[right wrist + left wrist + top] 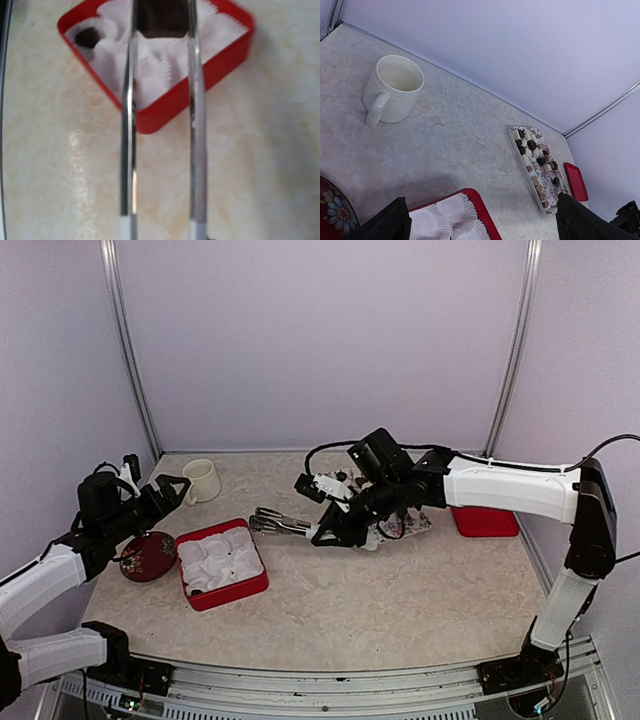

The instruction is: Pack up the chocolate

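Right hand (325, 528) clamped on metal tongs (280, 524), dark chocolate piece (160, 20) apparently pinched near the tips. Tongs' long axis points left at red box (235, 595) of paper cups (215, 558), just left of the tips; one cup filled. Remaining chocolate on tray (512, 140), far right. Left hand (170, 492) wide, empty.

Place: likely a robotics lab test cell; the enclosure blocks my wider view.
Walls: plain pale panels (320, 340) on three sides, metal posts (130, 350) at the back corners.
Bench: stone-look tabletop (400, 590), aluminium rail (330, 680) along my near edge, arm bases (520, 672) mounted there.
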{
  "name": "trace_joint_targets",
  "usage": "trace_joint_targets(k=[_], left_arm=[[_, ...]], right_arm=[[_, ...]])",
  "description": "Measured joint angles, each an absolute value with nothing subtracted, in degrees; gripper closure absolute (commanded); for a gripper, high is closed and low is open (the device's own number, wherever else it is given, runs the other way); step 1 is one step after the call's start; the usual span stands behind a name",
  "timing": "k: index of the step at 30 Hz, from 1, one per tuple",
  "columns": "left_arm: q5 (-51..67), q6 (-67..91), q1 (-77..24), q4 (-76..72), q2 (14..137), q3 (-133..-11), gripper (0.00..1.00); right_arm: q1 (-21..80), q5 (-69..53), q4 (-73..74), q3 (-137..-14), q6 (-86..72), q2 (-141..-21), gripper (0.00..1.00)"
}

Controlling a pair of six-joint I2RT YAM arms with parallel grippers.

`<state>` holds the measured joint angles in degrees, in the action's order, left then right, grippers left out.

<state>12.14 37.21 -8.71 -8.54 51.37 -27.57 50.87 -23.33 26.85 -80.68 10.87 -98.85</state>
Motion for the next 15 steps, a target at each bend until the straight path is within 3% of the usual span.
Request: trace_joint_targets(k=[15], left_arm=[[12.82,37.3,-8.69,-8.56,51.37,-27.57,0.01]], right_arm=[[57.28,-25.45,27.14,-89.17,10.44,-112.05,0.71]])
